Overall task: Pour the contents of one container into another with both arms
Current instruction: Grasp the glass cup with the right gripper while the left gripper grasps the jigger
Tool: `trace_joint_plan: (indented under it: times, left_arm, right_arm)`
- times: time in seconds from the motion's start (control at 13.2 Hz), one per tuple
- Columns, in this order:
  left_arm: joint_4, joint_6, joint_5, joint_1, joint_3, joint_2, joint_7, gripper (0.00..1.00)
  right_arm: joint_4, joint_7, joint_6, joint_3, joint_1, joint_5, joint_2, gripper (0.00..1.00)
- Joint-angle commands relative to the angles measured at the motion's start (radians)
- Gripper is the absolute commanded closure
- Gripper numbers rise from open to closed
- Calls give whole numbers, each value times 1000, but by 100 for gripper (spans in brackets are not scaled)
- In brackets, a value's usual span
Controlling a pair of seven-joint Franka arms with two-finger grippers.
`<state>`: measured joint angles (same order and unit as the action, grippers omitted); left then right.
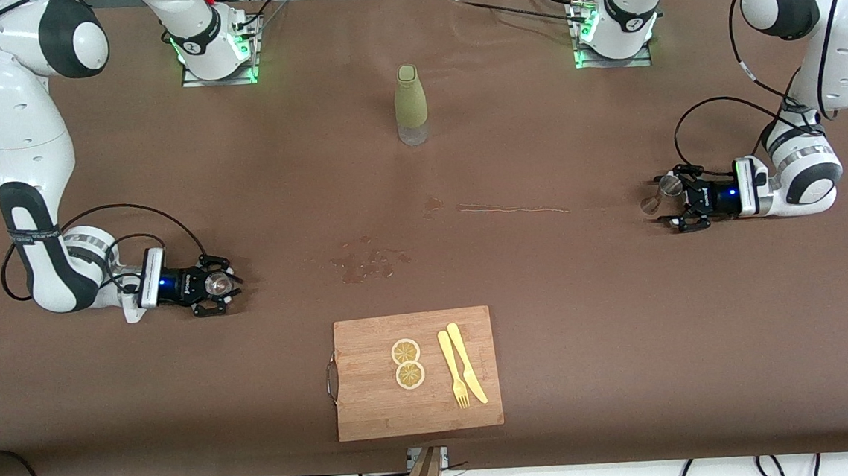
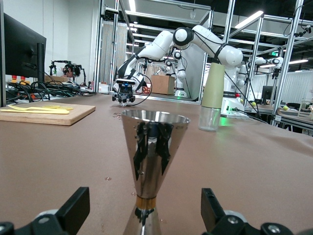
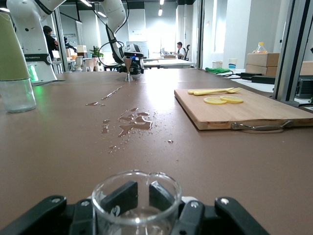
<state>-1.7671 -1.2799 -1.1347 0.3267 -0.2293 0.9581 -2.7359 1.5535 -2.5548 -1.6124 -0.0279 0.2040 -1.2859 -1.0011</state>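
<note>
Nearest the front camera, bamboo cutting board [image 1: 416, 373]; right gripper [image 1: 212, 285] clamped on clear glass beaker [image 1: 217, 284]; upright steel hourglass jigger [image 1: 668, 189] between wide-open left gripper [image 1: 679, 203] fingers, ungrasped.

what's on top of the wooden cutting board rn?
On the wooden cutting board: two round yellow lemon slices and, beside them, a yellow plastic fork and a yellow plastic knife. Whether anything lies beneath the slices or the cutlery can't be seen.
</note>
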Motion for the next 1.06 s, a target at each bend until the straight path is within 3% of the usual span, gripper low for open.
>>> trace_joint_plan:
  times: [0.0, 0.23, 0.46, 0.76, 0.99]
  left_arm:
    - [-20, 17, 15, -9, -10, -4, -116, 0]
    - [-18, 20, 15, -11, -10, -6, -116, 2]
    - [-17, 20, 16, -9, -12, -6, -116, 17]
    - [-17, 25, 22, -9, -16, -9, -114, 17]
    - [-15, 33, 36, -8, -21, -13, -114, 17]
  right_arm:
    - [-4, 1, 32, -1, 6, -20, -2, 82]
    - [-3, 69, 40, 2, 3, -16, 19, 82]
    - [2, 132, 40, 5, -14, -13, 76, 82]
    - [2, 209, 39, 22, -67, -20, 117, 82]
    - [35, 243, -13, 23, -101, -21, 200, 82]
